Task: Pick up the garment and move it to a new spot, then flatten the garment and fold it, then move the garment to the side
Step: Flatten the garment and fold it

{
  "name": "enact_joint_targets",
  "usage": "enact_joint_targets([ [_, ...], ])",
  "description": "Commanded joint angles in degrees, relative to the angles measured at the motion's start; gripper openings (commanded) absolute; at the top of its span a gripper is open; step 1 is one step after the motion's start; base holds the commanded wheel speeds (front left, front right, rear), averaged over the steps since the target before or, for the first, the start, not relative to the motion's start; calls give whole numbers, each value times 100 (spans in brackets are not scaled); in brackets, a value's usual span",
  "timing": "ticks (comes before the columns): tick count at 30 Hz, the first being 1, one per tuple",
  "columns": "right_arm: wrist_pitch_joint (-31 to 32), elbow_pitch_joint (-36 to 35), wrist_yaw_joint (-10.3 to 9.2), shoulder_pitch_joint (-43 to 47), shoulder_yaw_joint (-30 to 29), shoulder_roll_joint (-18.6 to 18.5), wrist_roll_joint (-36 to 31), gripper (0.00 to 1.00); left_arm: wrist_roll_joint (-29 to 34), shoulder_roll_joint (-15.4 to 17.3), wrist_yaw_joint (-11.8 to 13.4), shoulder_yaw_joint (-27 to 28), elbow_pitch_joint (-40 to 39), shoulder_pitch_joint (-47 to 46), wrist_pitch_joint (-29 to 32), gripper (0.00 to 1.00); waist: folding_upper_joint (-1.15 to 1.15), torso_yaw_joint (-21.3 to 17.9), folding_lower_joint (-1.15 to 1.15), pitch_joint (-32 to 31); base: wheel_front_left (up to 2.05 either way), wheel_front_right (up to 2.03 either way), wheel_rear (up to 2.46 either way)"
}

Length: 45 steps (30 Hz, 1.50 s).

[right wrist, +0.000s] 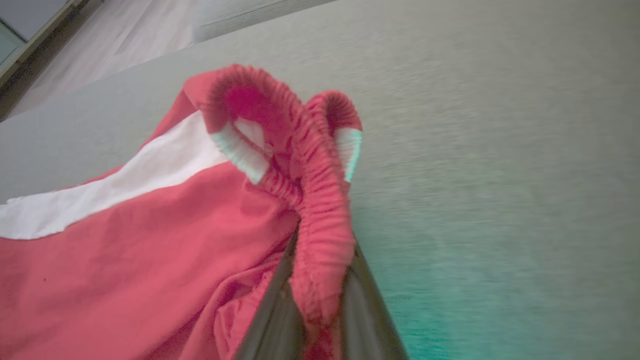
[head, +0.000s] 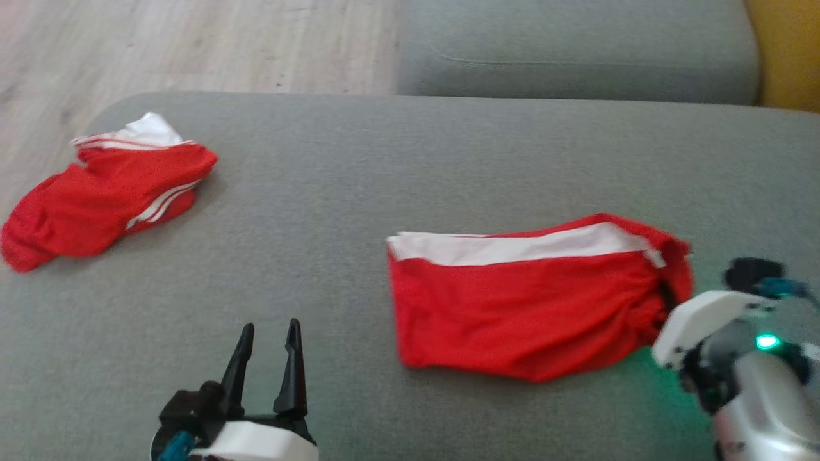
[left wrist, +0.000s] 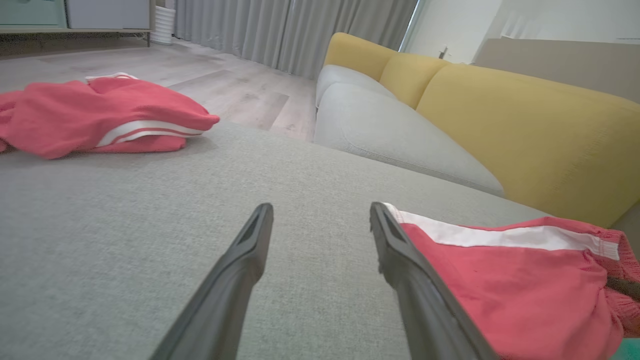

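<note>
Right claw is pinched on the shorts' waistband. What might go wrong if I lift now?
1. The right claw grips only a bunched fold of the elastic waistband; it may slip free on lifting.
2. The left claw stands open, off the cloth; hung from one end, the shorts will likely crumple, making flattening harder.
3. Another red garment lies at the cushion's left end; a drop there could land on it.

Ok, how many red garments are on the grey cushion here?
2. A crumpled garment lies far left on the cushion; a spread garment lies at the right, waistband pinched in the right gripper.
</note>
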Motion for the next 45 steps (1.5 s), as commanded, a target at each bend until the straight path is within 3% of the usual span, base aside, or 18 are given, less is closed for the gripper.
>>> enact_joint_targets([
  [1,39,-287,37,-168,13,-145,-19,0,71,37,8,149,-187,-164,-44,100,0,-127,0,25,0,0,0],
  [5,216,-620,37,-4,-208,-241,24,0,75,35,9,132,-177,-187,-45,100,0,-254,0,65,0,0,0],
  [8,441,-1026,37,176,-157,-95,248,0,80,32,11,113,-166,-229,-45,100,0,-286,0,71,0,0,0],
  [22,1078,-2870,37,652,1139,278,1458,0,62,47,32,74,-182,-268,-28,100,0,178,0,-13,0,0,0],
  [28,1050,-2707,37,485,1732,307,1838,0,50,17,13,57,-174,-328,-31,100,0,432,0,49,0,0,0],
  [34,768,-2033,37,120,2232,309,2174,1,45,-22,-8,51,-131,-385,-38,100,0,597,0,99,0,0,0],
  [36,622,-1741,37,-30,2332,309,2197,48,45,-40,-16,44,-114,-401,-40,100,0,636,0,111,0,0,0],
  [37,545,-1608,37,-108,2394,309,2205,100,45,-47,-20,42,-104,-409,-41,100,0,650,0,115,0,0,0],
  [45,84,-1277,37,-514,3038,310,2573,100,44,-75,-32,65,-46,-424,-49,100,0,650,0,105,0,0,0],
])
